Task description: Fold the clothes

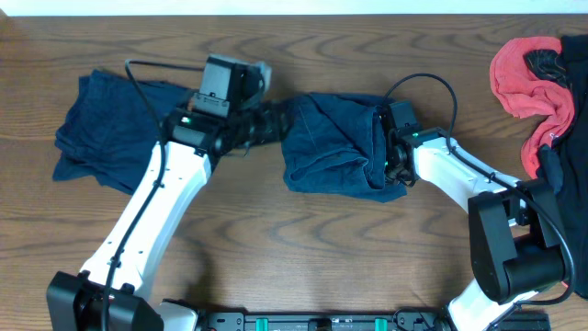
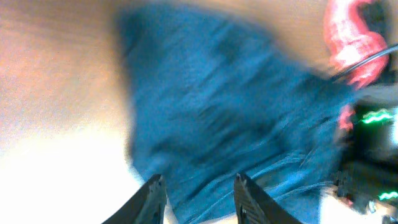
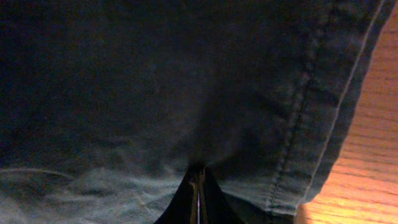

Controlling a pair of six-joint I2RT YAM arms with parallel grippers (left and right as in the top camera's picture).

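denim jeans point(image 1: 331, 147) central — red cloth point(image 1: 519, 78), blue pile point(image 1: 96, 129) flanking.

Your left wrist view is smeared by motion. The jeans point(image 2: 217, 124) read only as a blue blur with no seam you can follow, and the red cloth point(image 2: 351, 37) runs off the top edge. Overhead, a dark cloth point(image 1: 574, 147) is cut off by the right edge, and the left arm point(image 1: 175, 175) covers one side of the dark blue garment point(image 1: 96, 129). In the right wrist view, dim denim fills the frame and the right gripper point(image 3: 198, 177) is cropped at the bottom.
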